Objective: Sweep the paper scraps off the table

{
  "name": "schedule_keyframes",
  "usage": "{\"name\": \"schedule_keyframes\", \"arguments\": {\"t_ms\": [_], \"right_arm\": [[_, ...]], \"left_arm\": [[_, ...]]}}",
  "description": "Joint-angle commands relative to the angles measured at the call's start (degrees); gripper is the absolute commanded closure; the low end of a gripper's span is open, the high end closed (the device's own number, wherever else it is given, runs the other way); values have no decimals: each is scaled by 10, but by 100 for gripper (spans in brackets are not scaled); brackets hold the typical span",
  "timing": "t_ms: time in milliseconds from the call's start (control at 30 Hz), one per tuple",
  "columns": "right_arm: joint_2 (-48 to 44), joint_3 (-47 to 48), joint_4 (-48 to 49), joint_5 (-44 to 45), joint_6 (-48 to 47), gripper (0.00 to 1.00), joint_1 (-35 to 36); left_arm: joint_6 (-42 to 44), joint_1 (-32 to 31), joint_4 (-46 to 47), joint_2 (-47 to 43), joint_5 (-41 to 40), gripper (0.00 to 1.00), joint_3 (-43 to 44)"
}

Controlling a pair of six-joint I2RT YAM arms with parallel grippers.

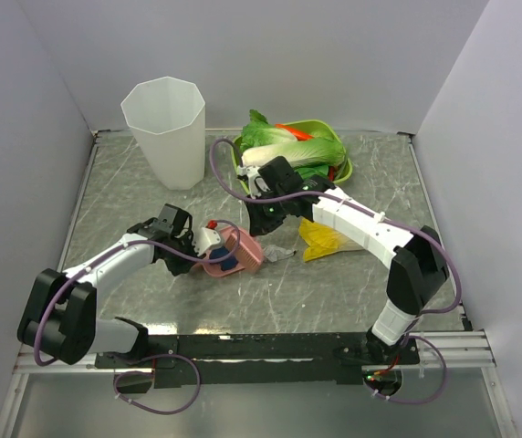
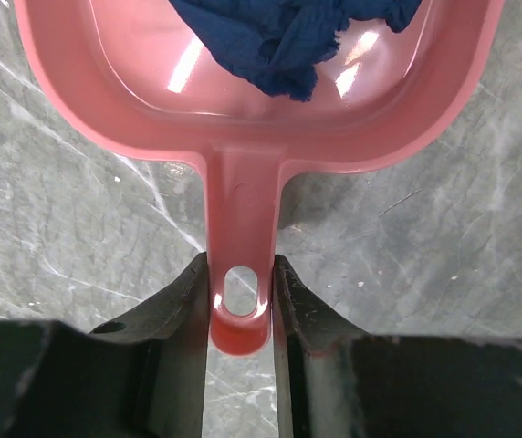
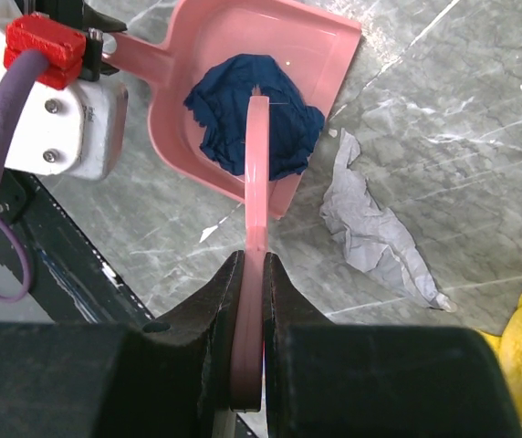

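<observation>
Jaws of left gripper (image 2: pixel 240 274) clamp pink plastic dustpan (image 2: pixel 106 64) handle; right gripper (image 3: pixel 254 265) jaws pinch thin pink plastic strip (image 3: pixel 257 164) over dark blue crumpled paper scrap (image 3: pixel 229 128) in pan.

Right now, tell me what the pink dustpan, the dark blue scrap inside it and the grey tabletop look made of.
Pink scoop-shaped dustpan: moulded plastic, glossy; bright glints on its smooth walls.
Dark blue crumpled scrap: probably thin paper, matte, with creased, frayed edges; could be cloth.
Grey veined tabletop: marble-look surface, slight sheen; real stone or printed laminate, I cannot tell.
</observation>
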Motion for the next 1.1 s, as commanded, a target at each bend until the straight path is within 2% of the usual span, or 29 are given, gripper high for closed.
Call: {"name": "schedule_keyframes", "arguments": {"t_ms": [0,767,1067], "right_arm": [[-39,-2,4,6,-22,100,-3],[-123,-54,-24,2,-73,100,-5],[-115,-65,-23,-13,-94,100,-6]], "left_arm": [[-20,0,-3,4,26,99,21],[-86,1,30,8,21,99,21],[-114,7,27,10,45,99,31]]}}
